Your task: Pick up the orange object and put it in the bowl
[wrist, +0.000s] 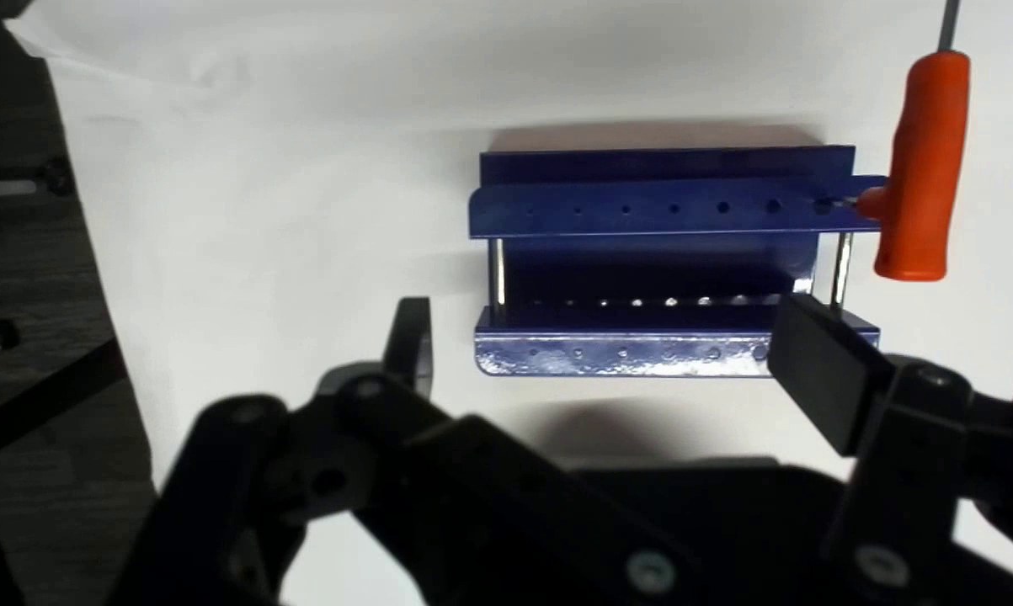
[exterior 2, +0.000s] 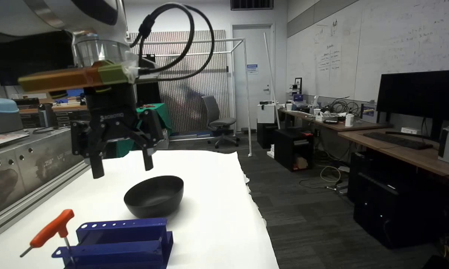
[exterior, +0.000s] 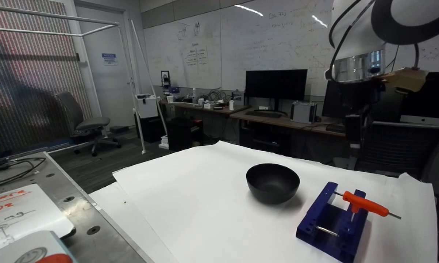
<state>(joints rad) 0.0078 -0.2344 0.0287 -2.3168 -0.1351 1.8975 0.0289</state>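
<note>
Two fingers (exterior 2: 96,167) of mine are hanging above the worktop (exterior: 190,208), released and spread wide apart, and the black housing (exterior 2: 110,125) above them is showing the name ROBOTIQ in an exterior view. The orange T-handle hex key (wrist: 927,168) is sitting in the dark blue holder (wrist: 649,220), its shank passing through the end hole of a rail. The black bowl (exterior: 272,183) is resting upright just beside the holder, apart from it.

In an exterior view I am reading "LOT" and ".250" on the metal slab (exterior 2: 45,164) alongside the worktop; the characters after LOT are blurring. On the pale door (exterior: 113,84) a blue-and-white sign (exterior: 109,59) is announcing NOTICE, its lower lines running too small for me. The whiteboard (exterior: 234,47) is carrying handwriting and a ruled chart (exterior: 196,57), mostly too faint to make out.

White paper (exterior: 175,175) is covering the worktop and rumpling along an edge. Around it, dark grey flooring (exterior 2: 302,209) is spreading out, a grey office chair (exterior 2: 212,108) is standing before a corrugated panel (exterior: 58,73), and a black monitor (exterior 2: 418,97) is standing on a wooden desk (exterior 2: 403,152).
</note>
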